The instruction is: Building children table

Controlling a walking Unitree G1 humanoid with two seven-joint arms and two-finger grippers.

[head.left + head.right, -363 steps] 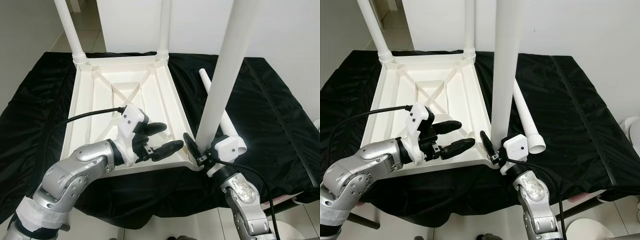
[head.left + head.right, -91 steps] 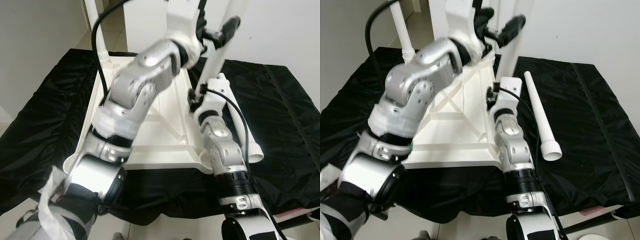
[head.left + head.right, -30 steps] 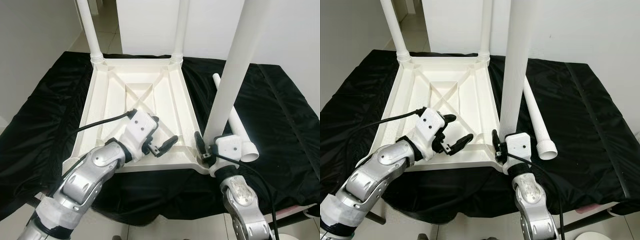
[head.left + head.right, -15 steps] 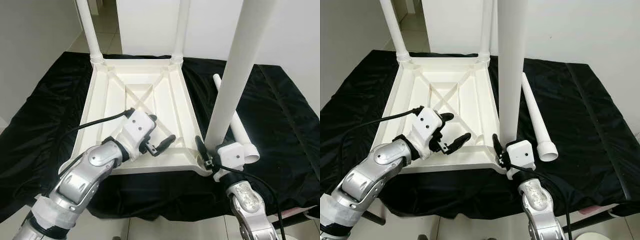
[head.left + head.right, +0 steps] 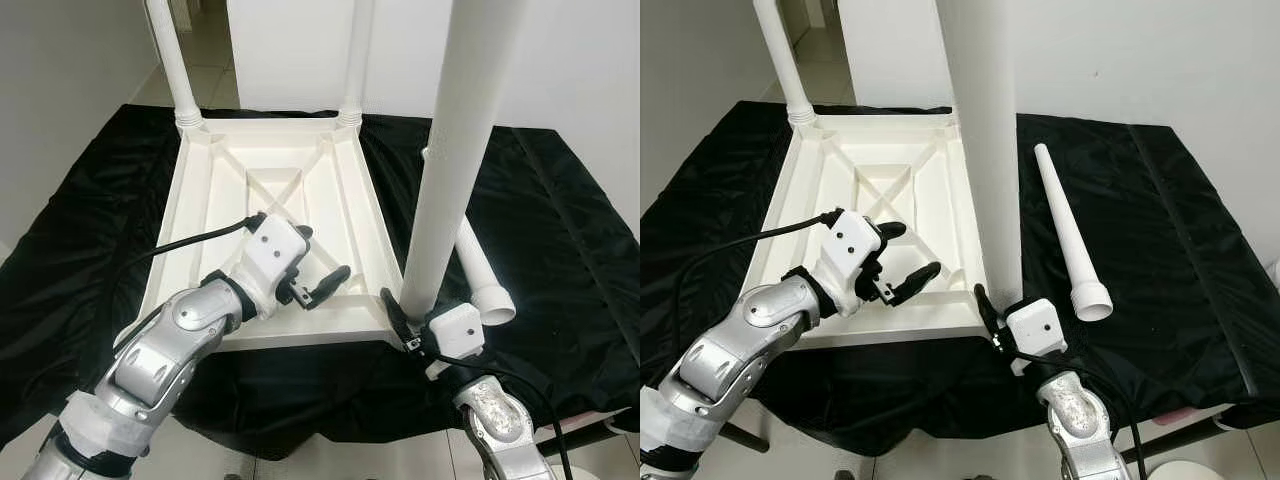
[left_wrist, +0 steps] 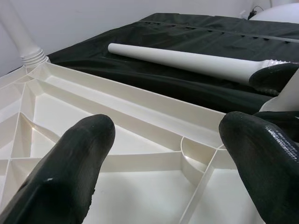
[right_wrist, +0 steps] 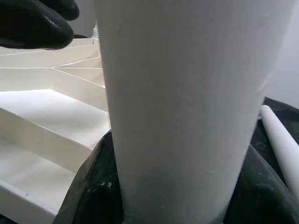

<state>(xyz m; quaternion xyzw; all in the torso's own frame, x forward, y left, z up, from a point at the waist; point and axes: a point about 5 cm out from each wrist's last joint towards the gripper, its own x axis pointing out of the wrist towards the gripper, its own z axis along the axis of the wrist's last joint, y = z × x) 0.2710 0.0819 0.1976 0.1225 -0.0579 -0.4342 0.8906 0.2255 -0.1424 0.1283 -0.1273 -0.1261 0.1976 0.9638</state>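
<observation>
A white plastic tabletop (image 5: 195,205) lies upside down on a black cloth. Upright white legs stand at its far left corner (image 5: 168,60) and far right corner (image 5: 358,55). My right gripper (image 5: 408,312) is shut on the foot of a third leg (image 5: 455,150), which stands nearly upright at the near right corner; I cannot tell whether it sits in the socket. In the right wrist view this leg (image 7: 182,107) stands between the black fingers (image 7: 91,186). My left gripper (image 5: 322,255) hovers open over the ribbed underside (image 6: 140,140), holding nothing. A fourth leg (image 5: 1065,225) lies loose on the cloth at the right.
The black cloth (image 5: 90,210) covers the whole work surface and hangs over its front edge. White walls stand behind, and a tiled floor (image 5: 215,50) runs off at the far left. A black cable (image 5: 190,240) runs along my left forearm.
The view has shifted slightly. The held leg and my right gripper have moved a little left, towards the near right corner. My left gripper stays open over the underside, almost unmoved.
</observation>
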